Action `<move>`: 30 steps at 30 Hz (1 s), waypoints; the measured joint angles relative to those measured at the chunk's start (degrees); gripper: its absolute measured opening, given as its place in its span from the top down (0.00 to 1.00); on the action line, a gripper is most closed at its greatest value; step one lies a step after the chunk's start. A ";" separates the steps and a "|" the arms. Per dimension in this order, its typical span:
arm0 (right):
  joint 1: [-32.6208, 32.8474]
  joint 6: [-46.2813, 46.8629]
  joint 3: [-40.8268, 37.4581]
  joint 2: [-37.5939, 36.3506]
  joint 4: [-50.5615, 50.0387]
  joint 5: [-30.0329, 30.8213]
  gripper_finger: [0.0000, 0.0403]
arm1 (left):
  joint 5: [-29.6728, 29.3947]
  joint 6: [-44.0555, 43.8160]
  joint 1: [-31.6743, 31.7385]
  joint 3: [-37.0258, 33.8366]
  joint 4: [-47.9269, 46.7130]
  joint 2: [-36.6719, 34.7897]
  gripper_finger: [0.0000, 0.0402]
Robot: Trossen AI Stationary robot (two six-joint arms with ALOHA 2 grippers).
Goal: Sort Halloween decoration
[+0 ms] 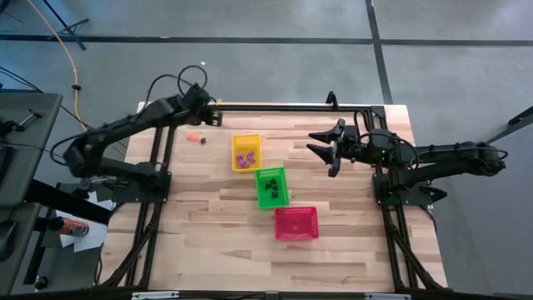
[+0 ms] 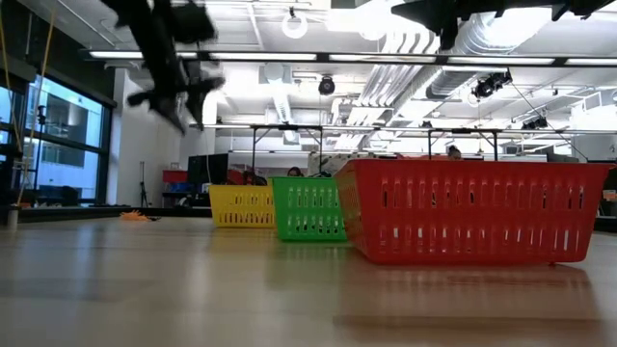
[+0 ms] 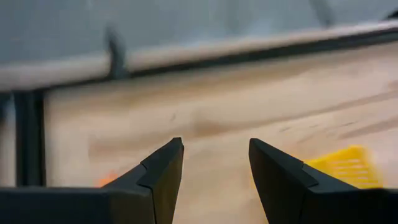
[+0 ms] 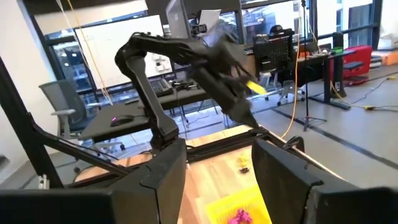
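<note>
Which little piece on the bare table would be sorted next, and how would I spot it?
Start at the wooden table and find the diagonal row of three baskets; take the yellow basket, the one farthest up in the high view. Beside it, toward the left gripper, two tiny trinkets lie on bare wood. The orange trinket is the brighter one; its neighbour, the dark trinket, lies nearer the basket.

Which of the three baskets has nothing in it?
The red basket, nearest the table's front edge. The yellow basket holds purple trinkets and the green basket holds black ones.
</note>
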 joint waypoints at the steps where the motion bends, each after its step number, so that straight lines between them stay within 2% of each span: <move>1: 0.00 0.70 0.00 0.00 -0.01 -0.01 0.56 | 2.25 -0.95 1.88 -0.67 -0.37 1.77 0.57; 5: 0.00 2.91 0.00 0.00 -0.07 0.00 0.56 | 8.13 0.45 5.69 -3.00 0.82 8.40 0.57; 14: 0.00 2.80 0.00 0.00 -0.26 0.02 0.56 | 8.27 4.24 6.38 -3.27 1.39 20.36 0.57; 30: 0.00 2.80 0.00 0.02 -1.34 0.06 0.56 | 8.13 4.20 6.38 -3.07 0.89 27.12 0.57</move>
